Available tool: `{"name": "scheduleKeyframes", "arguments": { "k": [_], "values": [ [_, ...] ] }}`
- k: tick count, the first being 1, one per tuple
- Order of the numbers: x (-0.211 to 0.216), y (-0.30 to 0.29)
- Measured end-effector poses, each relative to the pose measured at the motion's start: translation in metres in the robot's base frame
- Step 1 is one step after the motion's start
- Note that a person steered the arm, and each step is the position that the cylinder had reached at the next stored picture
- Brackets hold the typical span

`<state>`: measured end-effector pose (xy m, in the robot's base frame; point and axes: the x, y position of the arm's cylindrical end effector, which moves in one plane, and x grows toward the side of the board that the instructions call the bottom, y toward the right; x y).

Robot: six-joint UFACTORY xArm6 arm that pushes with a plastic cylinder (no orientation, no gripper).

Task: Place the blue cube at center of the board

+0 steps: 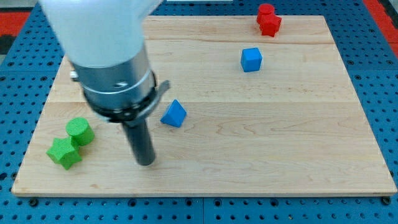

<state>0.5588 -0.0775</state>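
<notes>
The blue cube [251, 60] sits on the wooden board [249, 137] toward the view's upper right. A blue wedge-shaped block [174, 114] lies left of the board's middle. My tip [146, 163] rests on the board at the lower left, just below and left of the blue wedge and far from the blue cube. The arm's grey and white body hides part of the board's upper left.
A green cylinder [79, 131] and a green star-shaped block [64, 153] lie close together near the board's left edge. Two red blocks [268, 20] sit together at the top edge, above the blue cube. A blue pegboard [379, 62] surrounds the board.
</notes>
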Motion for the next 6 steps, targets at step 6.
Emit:
{"name": "scheduleKeyframes", "arguments": {
  "k": [6],
  "values": [
    [-0.232, 0.143]
  ]
}}
